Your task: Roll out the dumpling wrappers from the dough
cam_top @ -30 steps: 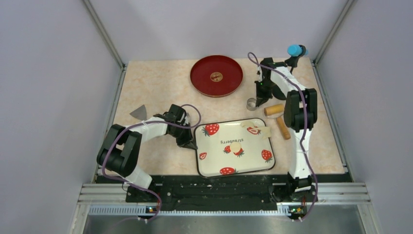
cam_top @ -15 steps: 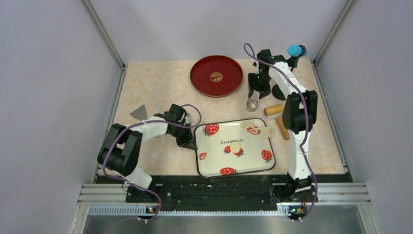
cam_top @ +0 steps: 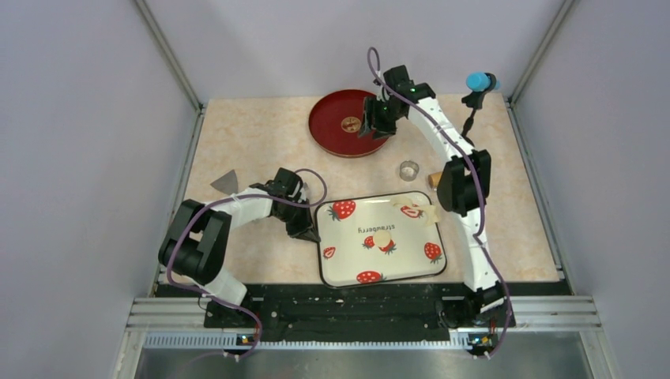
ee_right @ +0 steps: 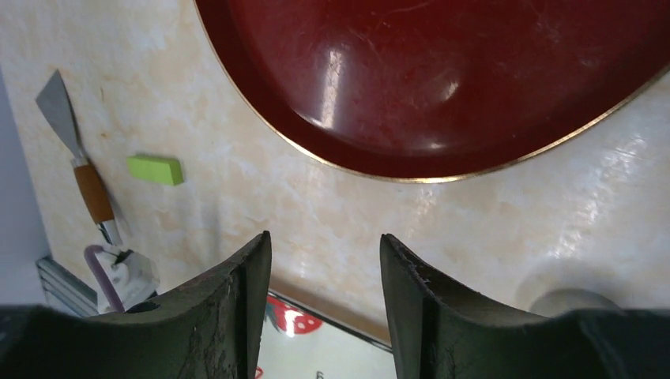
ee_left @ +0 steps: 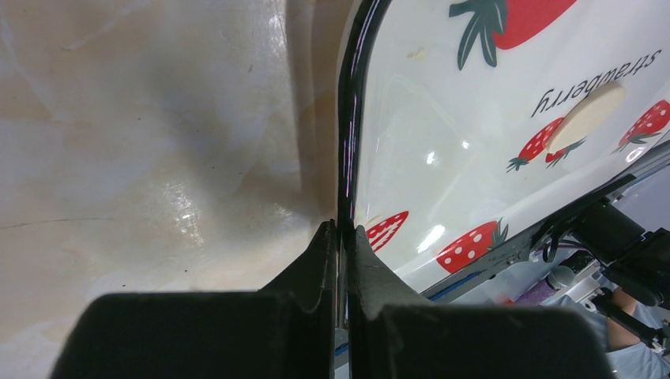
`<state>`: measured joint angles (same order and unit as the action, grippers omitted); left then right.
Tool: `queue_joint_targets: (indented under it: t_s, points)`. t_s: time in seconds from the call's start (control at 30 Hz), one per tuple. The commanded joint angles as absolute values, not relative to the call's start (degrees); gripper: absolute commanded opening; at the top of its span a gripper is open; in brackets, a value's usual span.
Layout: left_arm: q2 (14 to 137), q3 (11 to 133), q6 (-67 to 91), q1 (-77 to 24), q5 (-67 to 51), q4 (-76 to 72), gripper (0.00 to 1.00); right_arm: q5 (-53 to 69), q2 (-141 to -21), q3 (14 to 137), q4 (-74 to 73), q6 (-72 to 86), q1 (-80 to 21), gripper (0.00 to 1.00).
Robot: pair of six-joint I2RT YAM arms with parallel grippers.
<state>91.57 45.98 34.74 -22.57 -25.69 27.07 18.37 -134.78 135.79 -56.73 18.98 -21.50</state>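
Note:
A round dumpling wrapper (cam_top: pixel 382 238) (ee_left: pixel 589 117) lies in the middle of the strawberry tray (cam_top: pixel 340 268). A pale piece of dough (cam_top: pixel 429 213) rests at the tray's far right corner. My left gripper (cam_top: pixel 306 230) (ee_left: pixel 341 233) is shut on the tray's black left rim (ee_left: pixel 348 142). My right gripper (cam_top: pixel 371 126) (ee_right: pixel 325 245) hangs open and empty over the near right edge of the red plate (cam_top: pixel 348 126) (ee_right: pixel 442 79). The small metal ring (cam_top: pixel 408 170) stands alone on the table.
The wooden roller (cam_top: pixel 434 180) lies mostly hidden behind my right arm. A scraper (cam_top: pixel 225 183) (ee_right: pixel 79 158) lies at the left, with a green block (ee_right: pixel 156 169) near it. A blue-capped stand (cam_top: pixel 478 80) stands at the far right corner. Walls enclose the table.
My right gripper opened beside the metal ring, left it on the table, and swung left to the red plate. The left gripper has not moved.

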Motion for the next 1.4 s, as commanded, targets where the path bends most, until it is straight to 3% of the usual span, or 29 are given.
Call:
queue_joint_targets:
  t_s: [0.0,0.3,0.37,0.77,1.37]
  points:
    - [93.83,45.32,32.05,-22.19,-18.49,27.77,0.00,23.47,-137.87,137.40,-45.09,27.97,-20.42,0.49]
    - [94.63,45.09,32.24,-22.24,-18.78,27.08,0.00,22.78,-148.45,141.47,-38.89,41.04,-19.18,0.05]
    - [94.68,45.18,32.24,-22.16,-18.84,27.19,0.00,21.74,-149.87,141.54,-39.66,41.16,-19.01,0.00]
    - [93.77,45.83,34.87,-22.15,-18.65,26.38,0.00,27.33,-149.97,138.49,-52.51,30.94,-18.08,0.00]
    - [97.23,48.52,39.15,-21.67,-21.88,23.22,0.00,26.03,-133.71,118.45,-65.26,16.32,-20.43,0.00]
